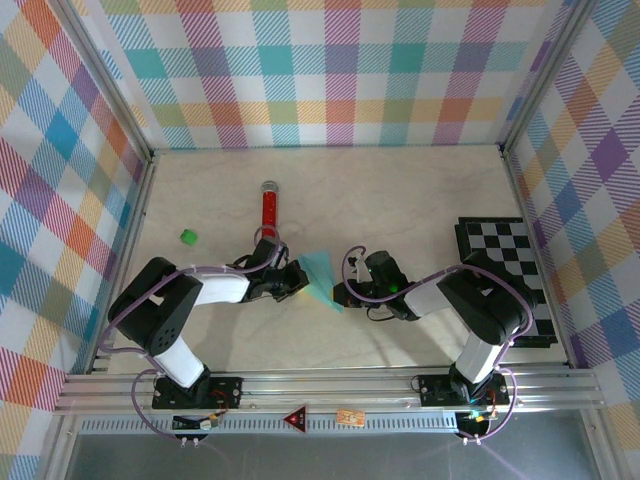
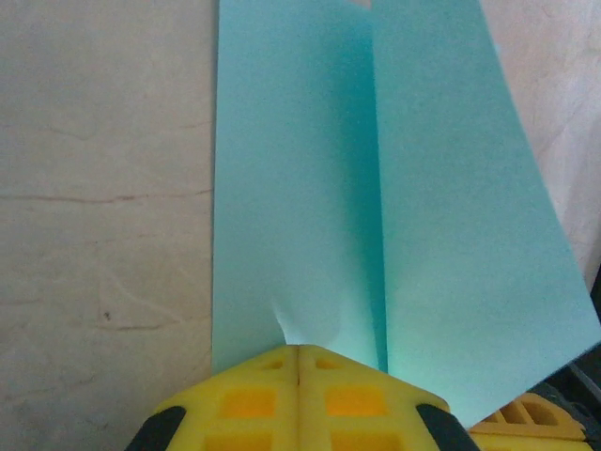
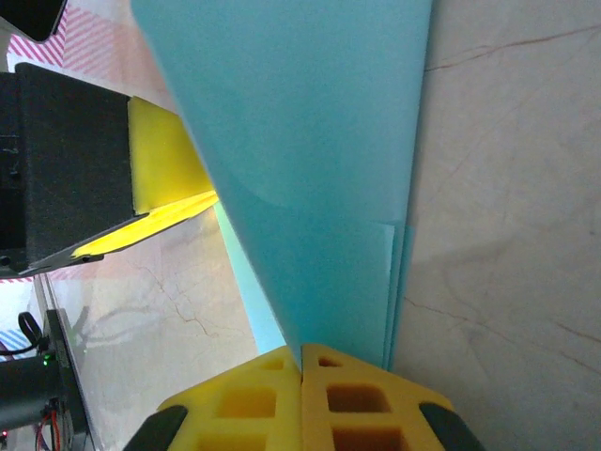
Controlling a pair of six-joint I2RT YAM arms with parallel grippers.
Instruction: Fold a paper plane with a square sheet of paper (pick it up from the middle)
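Both arms reach inward toward table centre, forearms low. left arm point(image 1: 215, 292): elbow folded back on the left, wrist pointing right. left gripper point(image 1: 296, 280): jaws fully closed, yellow pads point(image 2: 254, 404) flush together, pinching an edge of the folded cyan paper point(image 1: 321, 275). right arm point(image 1: 470, 300): elbow folded on the right, wrist pointing left. right gripper point(image 1: 345, 294): clamped tight, pads point(image 3: 357, 404) meeting on the paper's edge. Grippers face each other, close, paper between
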